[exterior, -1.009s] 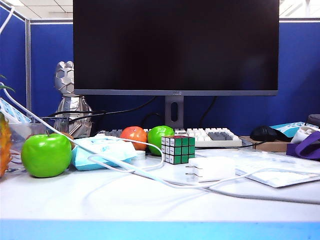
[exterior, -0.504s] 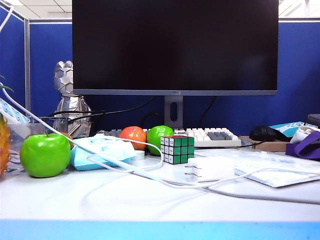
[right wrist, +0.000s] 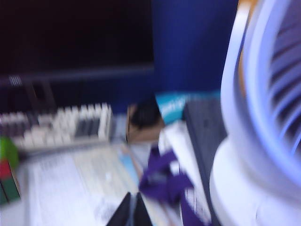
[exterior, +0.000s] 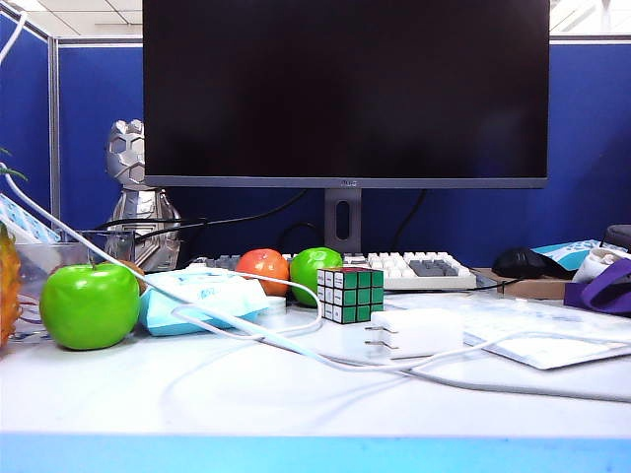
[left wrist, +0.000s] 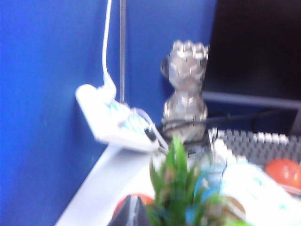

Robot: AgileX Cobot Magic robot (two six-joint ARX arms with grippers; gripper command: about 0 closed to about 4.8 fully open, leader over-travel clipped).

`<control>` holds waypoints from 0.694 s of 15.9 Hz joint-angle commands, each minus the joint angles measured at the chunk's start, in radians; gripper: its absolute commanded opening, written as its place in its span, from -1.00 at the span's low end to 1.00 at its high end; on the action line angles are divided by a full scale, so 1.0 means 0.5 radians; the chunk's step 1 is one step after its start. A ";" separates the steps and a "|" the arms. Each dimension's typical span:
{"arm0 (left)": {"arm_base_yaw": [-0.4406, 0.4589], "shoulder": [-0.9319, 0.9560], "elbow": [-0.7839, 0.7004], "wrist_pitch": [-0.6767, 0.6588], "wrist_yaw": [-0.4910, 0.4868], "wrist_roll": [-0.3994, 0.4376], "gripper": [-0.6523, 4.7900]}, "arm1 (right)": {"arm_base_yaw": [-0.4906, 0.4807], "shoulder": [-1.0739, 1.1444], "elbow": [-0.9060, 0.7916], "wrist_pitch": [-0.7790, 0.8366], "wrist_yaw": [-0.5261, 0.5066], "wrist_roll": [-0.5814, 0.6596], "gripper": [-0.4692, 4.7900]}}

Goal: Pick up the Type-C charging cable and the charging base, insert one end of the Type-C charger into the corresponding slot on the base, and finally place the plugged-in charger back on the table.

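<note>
The charging base, a small white block with two prongs on its left face, lies on the white table right of the Rubik's cube. The thin white Type-C charging cable loops on the table left of the base, past the cube. Neither gripper shows in the exterior view. My left gripper is shut and empty, above the table's left end near pineapple leaves. My right gripper is shut and empty, over a printed sheet at the right end. Base and cable are in neither wrist view.
A thicker greyish cord crosses the table in front of the base. A green apple, wipes pack, tomato, keyboard and monitor stand behind. A white fan and purple strap are beside my right gripper.
</note>
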 commanded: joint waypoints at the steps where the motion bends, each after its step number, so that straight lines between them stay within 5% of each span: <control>1: 0.000 0.258 0.214 0.095 -0.005 0.002 -0.78 | 0.002 0.027 0.185 0.017 0.079 -0.011 -0.83; 4: -0.001 0.600 0.465 0.161 0.009 0.007 -0.78 | 0.003 0.180 0.377 0.003 0.101 -0.071 -0.83; 9: -0.007 1.345 1.192 0.144 0.569 0.032 -0.78 | 0.004 0.581 0.842 0.017 0.068 -0.100 -0.83; 11: -0.071 1.527 1.374 0.119 0.642 0.079 -0.78 | 0.005 0.730 0.974 0.018 -0.063 -0.101 -0.82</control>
